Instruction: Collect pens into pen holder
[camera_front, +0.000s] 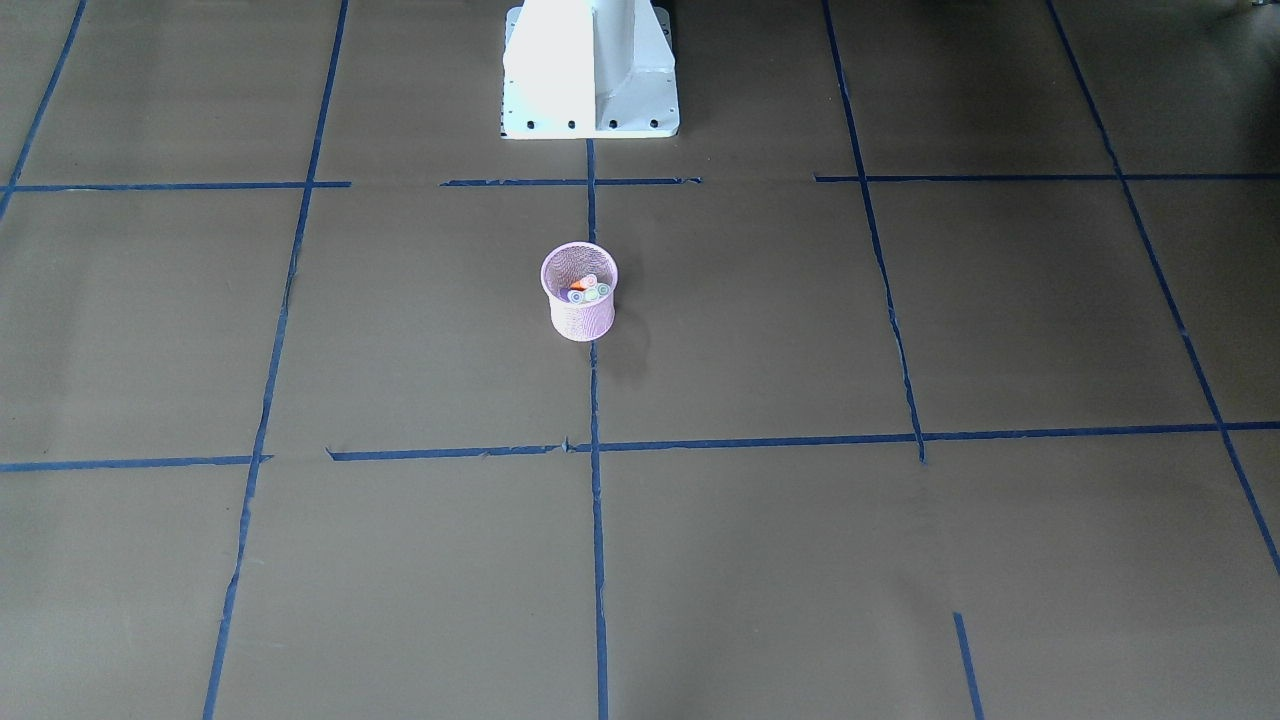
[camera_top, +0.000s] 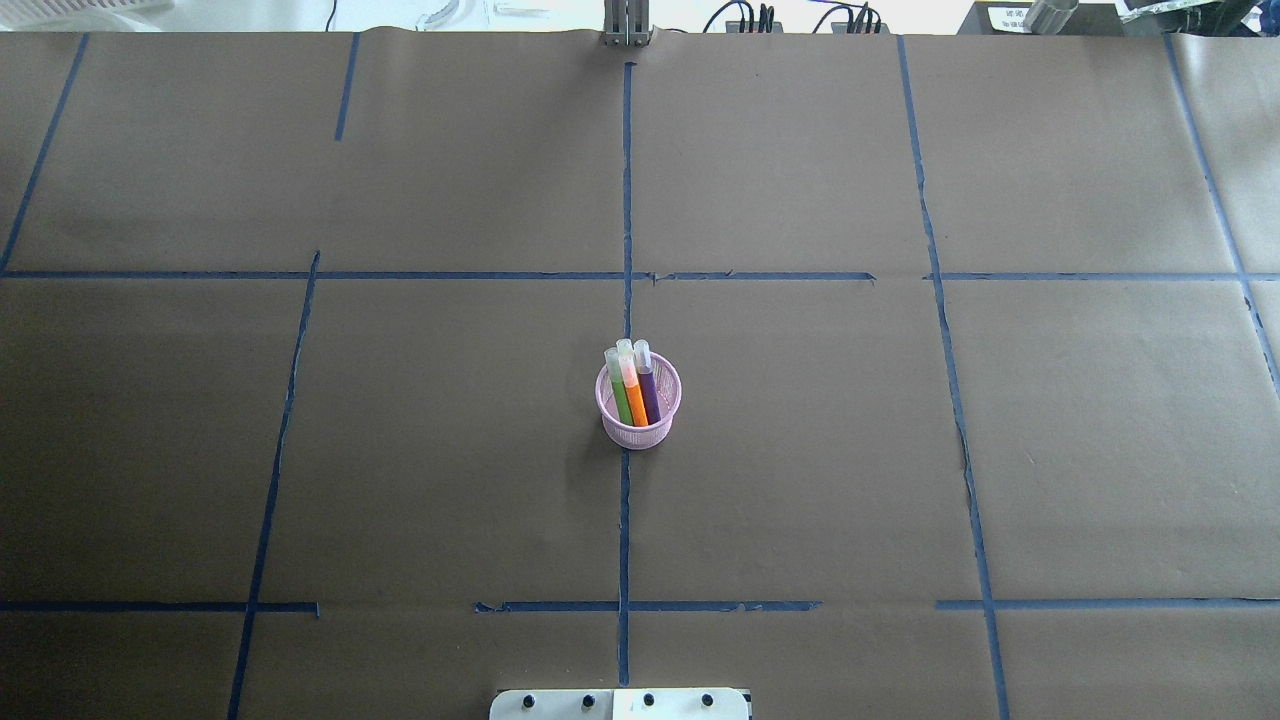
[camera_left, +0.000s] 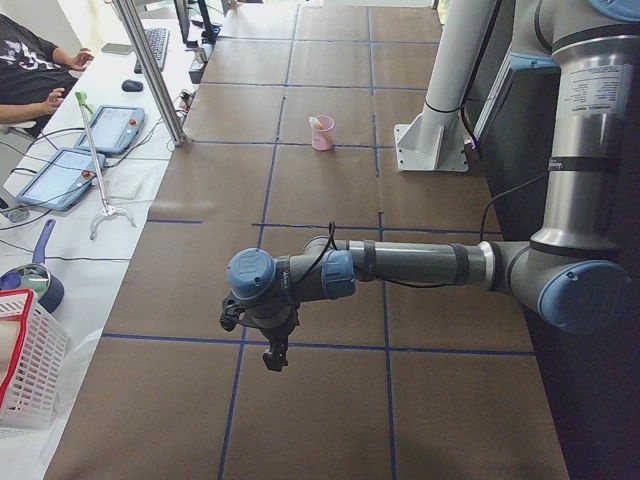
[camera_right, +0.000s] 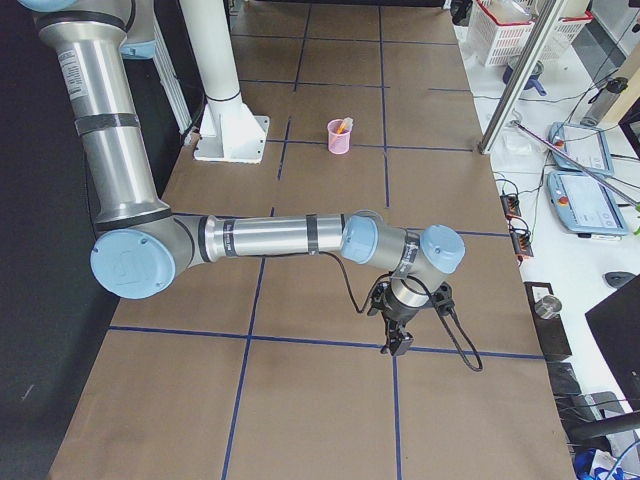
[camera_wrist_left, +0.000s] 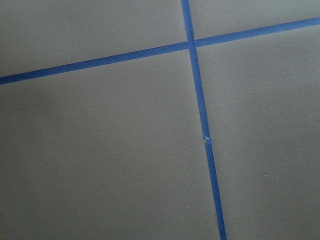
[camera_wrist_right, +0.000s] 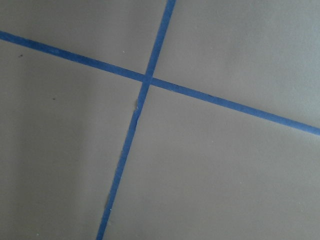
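You find the pen holder upright near the middle of the table, sitting on a blue tape line. The green pen, orange pen and purple pen stand side by side inside it, caps up and leaning toward the far rim. I judge the collecting done, so what is left is a check: count three caps from overhead and confirm no pen lies on the paper.

The left gripper and right gripper hang high over the table, well apart from the cup. Both show only in the side views, and they are spread wide open (the wrist views show only paper and tape). Guide any further arm moves wide of the cup.

The cup is round, slightly tapered pink wire mesh, probably light and easy to tip. The pens are short, thick and smooth, with pale translucent caps. The table cover is matte brown paper.
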